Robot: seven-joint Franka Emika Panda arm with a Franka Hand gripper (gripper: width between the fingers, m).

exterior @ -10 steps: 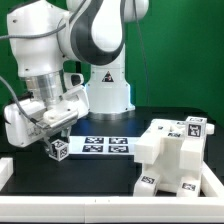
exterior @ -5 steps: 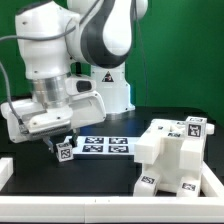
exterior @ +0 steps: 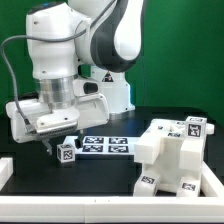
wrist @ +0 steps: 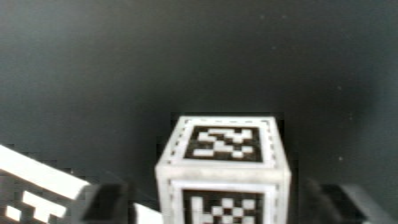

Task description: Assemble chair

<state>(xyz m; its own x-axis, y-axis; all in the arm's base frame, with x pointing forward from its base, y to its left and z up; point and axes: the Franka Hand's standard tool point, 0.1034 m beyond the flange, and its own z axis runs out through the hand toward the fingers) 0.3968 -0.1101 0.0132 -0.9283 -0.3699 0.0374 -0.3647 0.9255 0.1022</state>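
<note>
A small white chair piece (exterior: pixel 68 152) with black-and-white tags stands upright on the black table, just off the marker board's end on the exterior view's left. My gripper (exterior: pixel 61 140) hangs over it with a finger on either side. In the wrist view the piece (wrist: pixel 222 160) sits between the two dark fingertips (wrist: pixel 118 206), and the gripper (wrist: pixel 224 212) is closed on it. The blocky white part-built chair (exterior: pixel 175 155) rests at the exterior view's right.
The marker board (exterior: pixel 106 146) lies flat mid-table; its corner shows in the wrist view (wrist: pixel 32 190). The arm's white base (exterior: pixel 112 95) stands behind it. A white raised border (exterior: pixel 60 208) runs along the table's near edge.
The arm carried the small piece a little toward the exterior view's right. The jaws have stayed closed on its sides.
</note>
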